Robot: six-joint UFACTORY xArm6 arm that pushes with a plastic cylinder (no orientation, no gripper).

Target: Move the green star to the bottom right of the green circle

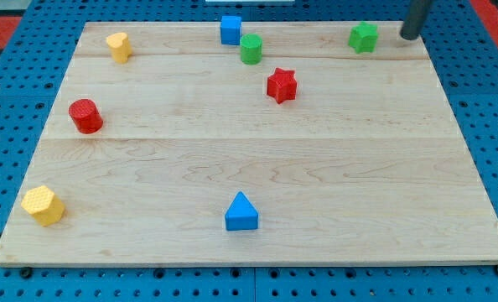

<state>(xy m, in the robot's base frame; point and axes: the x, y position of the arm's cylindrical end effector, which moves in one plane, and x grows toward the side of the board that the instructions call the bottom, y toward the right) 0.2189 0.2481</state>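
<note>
At the view's top right of the surface (257, 168), my tip (410, 37) sits just right of the green star (364, 38). No claw fitted. Star well apart from green circle (251, 49); red star (282, 85) occupies the target side. Push not yet done.

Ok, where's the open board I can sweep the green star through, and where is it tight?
Free: the wide stretch below the red star, between the red cylinder and the view's right edge, down to the blue triangle. Crowded: the top, where blue cube, green circle and red star cluster. My tip sits right of the green star.
</note>
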